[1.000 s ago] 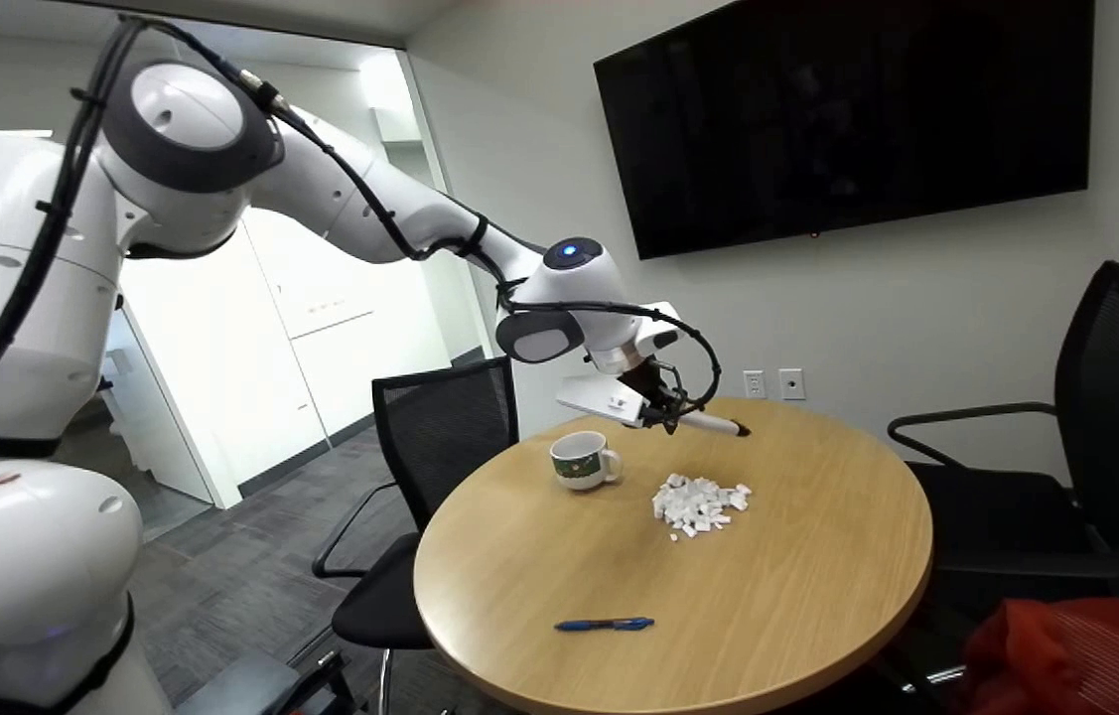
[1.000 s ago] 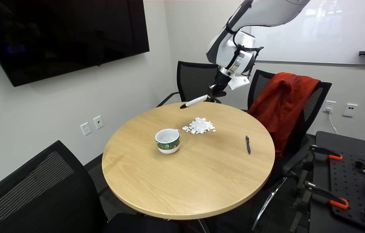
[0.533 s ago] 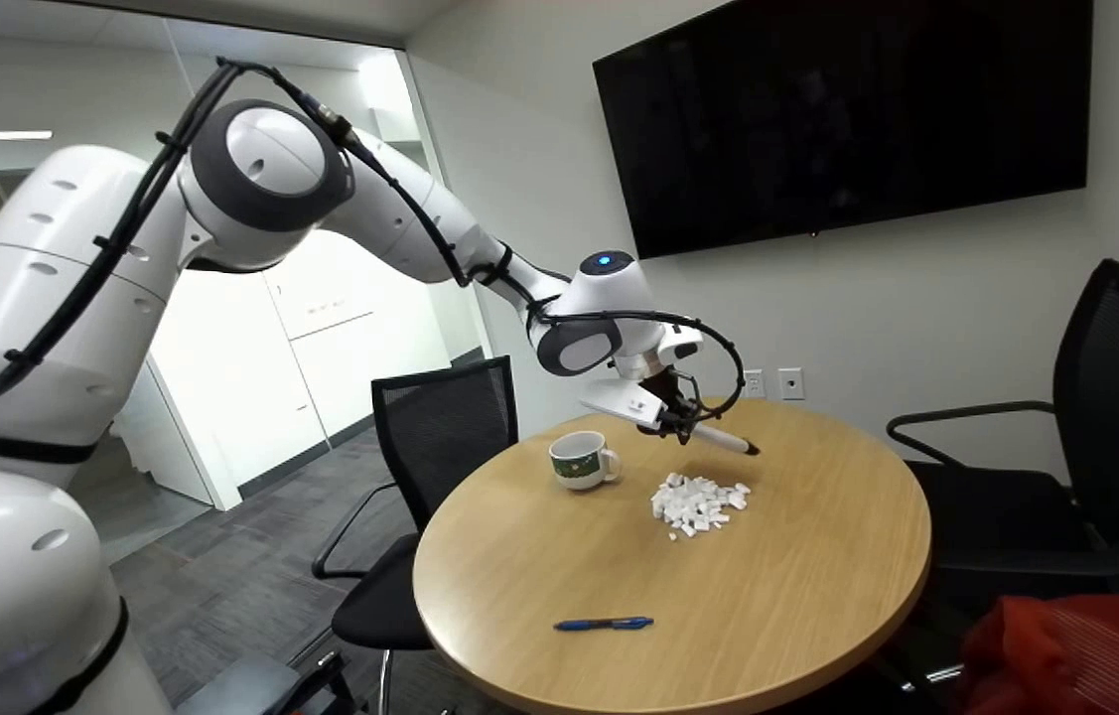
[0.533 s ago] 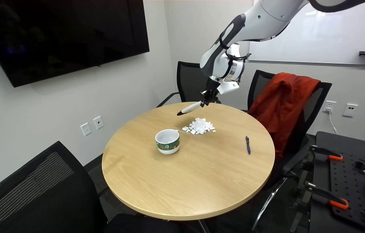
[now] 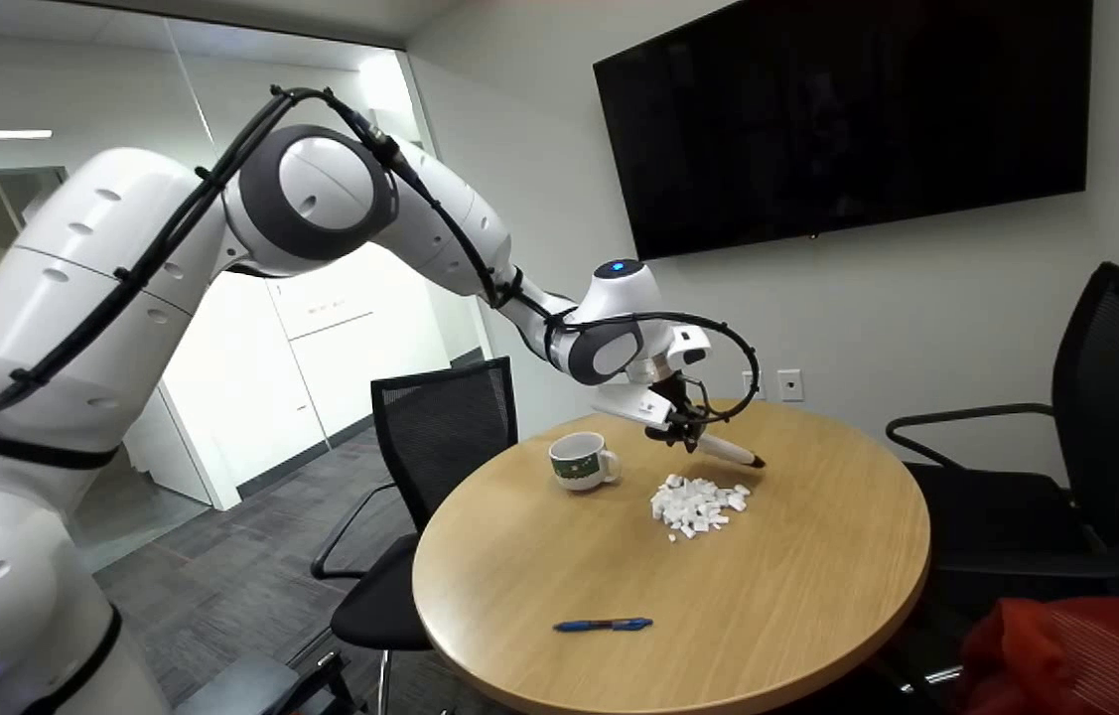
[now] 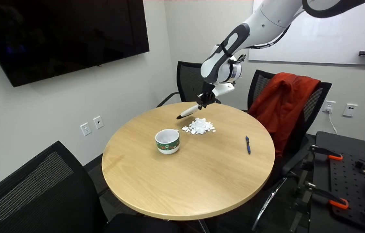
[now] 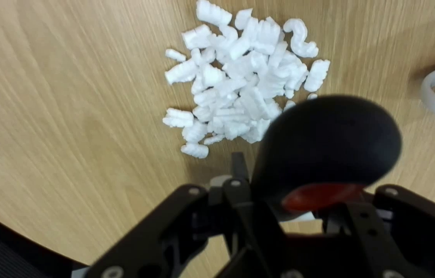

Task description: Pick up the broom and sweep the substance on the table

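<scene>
A white, dark-tipped broom (image 5: 726,450) is clamped in the black gripper (image 5: 690,437), angled toward the round wooden table's (image 5: 807,606) wall-side edge; white crumbs (image 5: 693,504) are seen inward.

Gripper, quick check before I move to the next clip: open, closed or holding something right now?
Gripper: closed, holding the broom.

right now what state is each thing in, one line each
claw: shut on the broom
broom: held slanting, black tip lowest; whether it touches the table is unclear
white pieces: mostly heaped, a few strays at the edge
mug: upright
blue pen: lying flat, apart from the pieces
screen: dark
red jacket: draped over a chair
arm light: lit blue
</scene>
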`<state>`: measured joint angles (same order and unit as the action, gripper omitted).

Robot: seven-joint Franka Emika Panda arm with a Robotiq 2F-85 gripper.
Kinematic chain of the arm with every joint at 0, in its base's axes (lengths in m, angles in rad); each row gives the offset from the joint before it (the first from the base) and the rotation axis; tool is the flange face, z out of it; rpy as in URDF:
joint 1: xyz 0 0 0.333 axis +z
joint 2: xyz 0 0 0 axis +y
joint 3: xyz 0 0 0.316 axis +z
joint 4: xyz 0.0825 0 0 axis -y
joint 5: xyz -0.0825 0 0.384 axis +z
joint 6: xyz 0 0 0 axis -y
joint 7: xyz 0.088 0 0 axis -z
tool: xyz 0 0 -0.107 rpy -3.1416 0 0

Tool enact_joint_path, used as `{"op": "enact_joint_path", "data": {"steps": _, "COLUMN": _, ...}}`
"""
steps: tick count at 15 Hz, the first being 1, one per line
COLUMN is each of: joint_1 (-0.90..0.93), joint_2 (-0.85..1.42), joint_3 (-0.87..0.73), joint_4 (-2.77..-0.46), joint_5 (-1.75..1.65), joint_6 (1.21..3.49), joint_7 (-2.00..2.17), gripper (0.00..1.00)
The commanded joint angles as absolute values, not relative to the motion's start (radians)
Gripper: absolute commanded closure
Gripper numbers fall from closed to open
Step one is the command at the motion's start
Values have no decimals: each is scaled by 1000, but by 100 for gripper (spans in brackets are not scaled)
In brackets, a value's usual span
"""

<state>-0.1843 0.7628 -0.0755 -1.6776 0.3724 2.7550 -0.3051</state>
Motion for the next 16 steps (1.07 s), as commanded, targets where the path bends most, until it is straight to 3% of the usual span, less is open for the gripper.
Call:
{"op": "enact_joint_path", "data": {"steps": 1, "joint_1": -215, "joint_2": 788, "joint_3": -35, "joint_4": -1640, "joint_5": 273, "joint_6": 2729, "joint_7": -228, "gripper": 87}}
{"op": "enact_joint_path", "data": {"steps": 16, "joint_1": -150, "joint_2": 604, "joint_3": -77, "joint_4": -1956, "joint_5": 104, "joint_6": 2698, "joint_7": -70, "gripper": 87}}
